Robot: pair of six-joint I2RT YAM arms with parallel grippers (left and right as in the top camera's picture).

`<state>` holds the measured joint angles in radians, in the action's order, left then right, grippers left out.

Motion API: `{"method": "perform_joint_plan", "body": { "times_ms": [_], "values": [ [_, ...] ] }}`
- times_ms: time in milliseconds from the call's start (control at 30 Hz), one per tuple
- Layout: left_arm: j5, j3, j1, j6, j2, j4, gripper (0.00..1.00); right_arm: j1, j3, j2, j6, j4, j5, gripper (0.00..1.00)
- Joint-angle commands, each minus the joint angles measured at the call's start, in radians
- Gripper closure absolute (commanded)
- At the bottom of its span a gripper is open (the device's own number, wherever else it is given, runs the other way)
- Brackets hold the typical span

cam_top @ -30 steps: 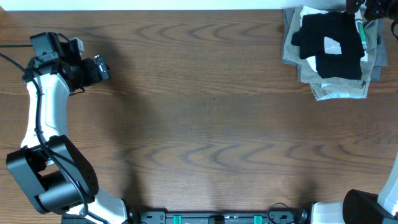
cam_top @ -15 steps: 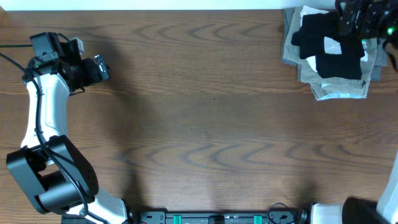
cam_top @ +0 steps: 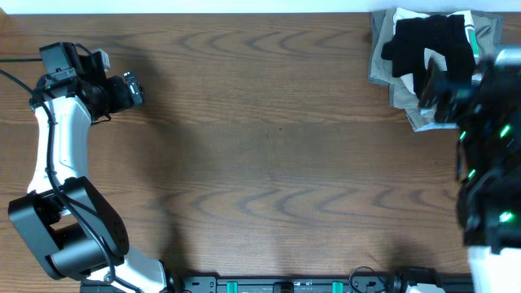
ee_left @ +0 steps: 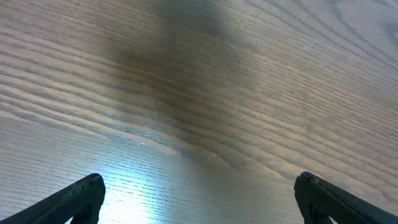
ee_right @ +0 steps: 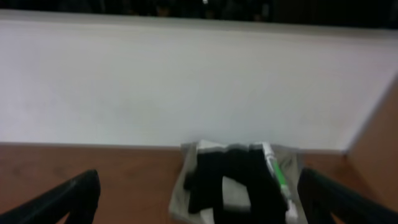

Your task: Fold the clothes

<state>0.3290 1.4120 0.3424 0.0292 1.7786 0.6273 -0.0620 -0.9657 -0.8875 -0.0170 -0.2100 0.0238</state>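
Note:
The black clothes lie crumpled on top of a pile of folded garments at the table's far right corner; they also show in the right wrist view. My right gripper is open and empty, pulled back from the pile and facing it from above the table. My right arm is a blur along the right edge and hides the pile's near corner. At the far left, my left gripper hangs open over bare wood, its fingers wide apart; overhead it sits at the left gripper.
Under the black cloth lie olive-grey folded garments and a white garment with green striped trim. A white wall runs behind the table's far edge. The wooden table stretches between the two arms.
My right arm has swung from the far right corner above the pile toward the near side along the right edge. The pile and the left arm have not moved.

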Motion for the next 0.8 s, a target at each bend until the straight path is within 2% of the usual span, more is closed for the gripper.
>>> {"method": "perform_joint_plan", "body": {
  "times_ms": [0,200,467,767],
  "values": [
    [-0.005,-0.010,-0.001,-0.001,0.015,0.003,0.02,0.010,0.182,0.127,0.072,0.045,-0.024,0.01],
    [-0.005,-0.010,-0.001,-0.001,0.015,0.003,0.02,0.010,0.469,0.378,0.196,0.063,-0.107,0.01],
    [-0.005,-0.010,-0.001,-0.001,0.015,0.003,0.02,0.014,0.769,0.626,0.204,0.191,-0.126,0.01],
    [-0.005,-0.010,-0.001,-0.001,0.015,0.003,0.02,0.044,0.919,0.753,0.203,0.203,-0.167,0.01]
  ]
}}
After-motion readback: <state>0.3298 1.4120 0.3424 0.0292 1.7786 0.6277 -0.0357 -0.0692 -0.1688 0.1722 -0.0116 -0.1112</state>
